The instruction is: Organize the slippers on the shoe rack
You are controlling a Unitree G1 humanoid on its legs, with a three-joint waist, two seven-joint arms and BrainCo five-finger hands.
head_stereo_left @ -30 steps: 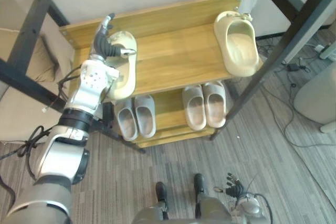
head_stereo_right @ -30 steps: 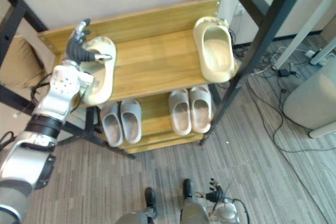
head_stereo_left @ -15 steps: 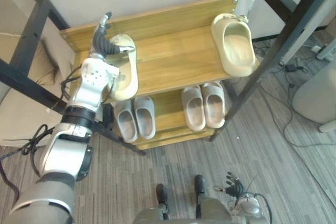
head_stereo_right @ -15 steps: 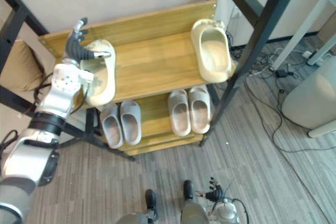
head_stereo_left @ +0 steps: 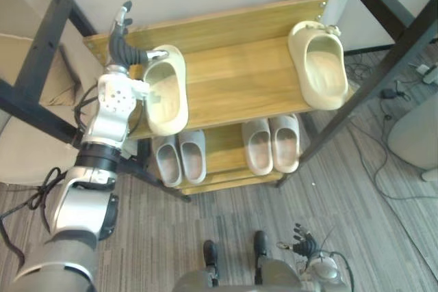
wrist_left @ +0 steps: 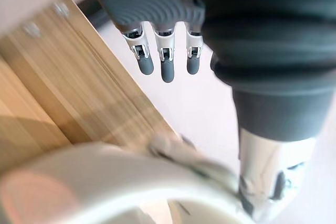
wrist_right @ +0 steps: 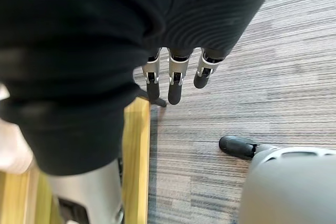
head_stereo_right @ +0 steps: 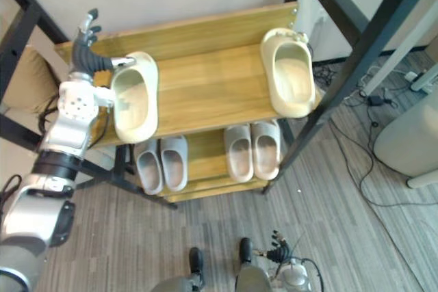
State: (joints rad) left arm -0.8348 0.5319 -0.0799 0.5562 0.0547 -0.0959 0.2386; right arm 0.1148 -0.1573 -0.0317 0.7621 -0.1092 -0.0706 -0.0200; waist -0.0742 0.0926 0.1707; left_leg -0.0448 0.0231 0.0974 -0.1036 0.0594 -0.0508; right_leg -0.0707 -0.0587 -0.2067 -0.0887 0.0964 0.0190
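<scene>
Wooden shoe rack, top shelf: cream foam slipper left by my left hand, matching cream slipper right; grey slipper pairs below.

Black metal beams stand over a grey striped floor, with a beige cushion at the left, dark cables and a pale rounded object at the right.

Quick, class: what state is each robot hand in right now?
Left robot hand: open, fingers straight, thumb at the rim of the cream foam slipper.
Right robot hand: open, holding nothing.
</scene>
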